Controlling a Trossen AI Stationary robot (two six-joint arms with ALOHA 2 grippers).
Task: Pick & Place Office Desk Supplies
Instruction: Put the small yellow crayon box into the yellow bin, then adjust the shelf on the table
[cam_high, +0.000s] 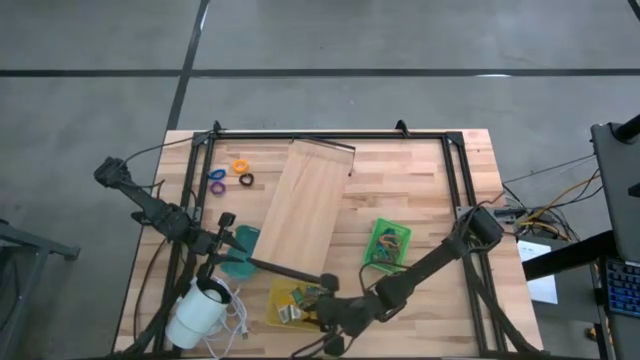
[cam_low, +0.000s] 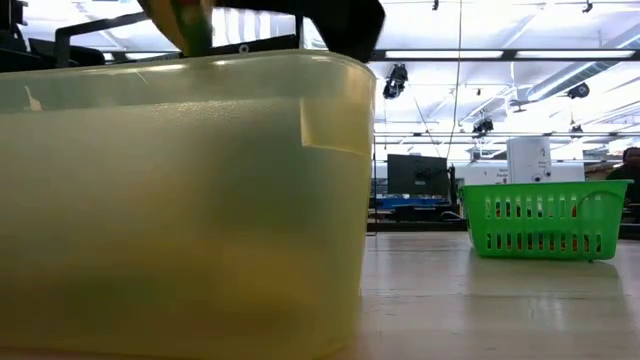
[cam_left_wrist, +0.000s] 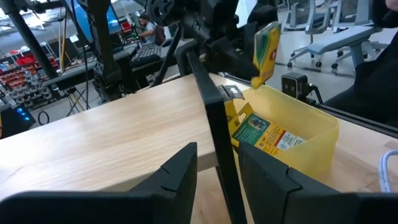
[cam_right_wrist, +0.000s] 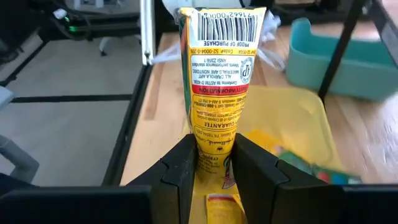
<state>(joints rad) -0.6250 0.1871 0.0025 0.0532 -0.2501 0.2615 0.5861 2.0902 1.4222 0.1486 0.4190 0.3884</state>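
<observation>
My right gripper (cam_high: 325, 300) hangs over the yellow bin (cam_high: 280, 300) near the table's front edge and is shut on a yellow crayon packet (cam_right_wrist: 217, 68). The left wrist view shows that packet (cam_left_wrist: 267, 50) above the bin (cam_left_wrist: 305, 134), where more packets (cam_left_wrist: 267, 134) lie. My left gripper (cam_high: 232, 243) is partly closed beside the teal bin (cam_high: 240, 250). A thin dark bar (cam_left_wrist: 214, 124) runs between its fingers (cam_left_wrist: 180, 168); whether it touches them I cannot tell. Orange (cam_high: 240, 166), purple (cam_high: 217, 176) and black (cam_high: 246, 180) rings lie on the table's far left. My right gripper pinches the yellow packet between its two fingers by the end opposite the barcode (cam_right_wrist: 214, 158). The fingers slant down toward the table's left and lie in line with the packet. It sticks out beyond the fingertips, lifted clear above the yellow bin (cam_right_wrist: 292, 118).
A long pale wooden board (cam_high: 310, 210) lies slantwise across the middle. A green basket (cam_high: 388, 243) with items in it stands right of it. A white round corded device (cam_high: 200, 310) sits at the near left corner. Black frame rails (cam_high: 320, 135) border the table.
</observation>
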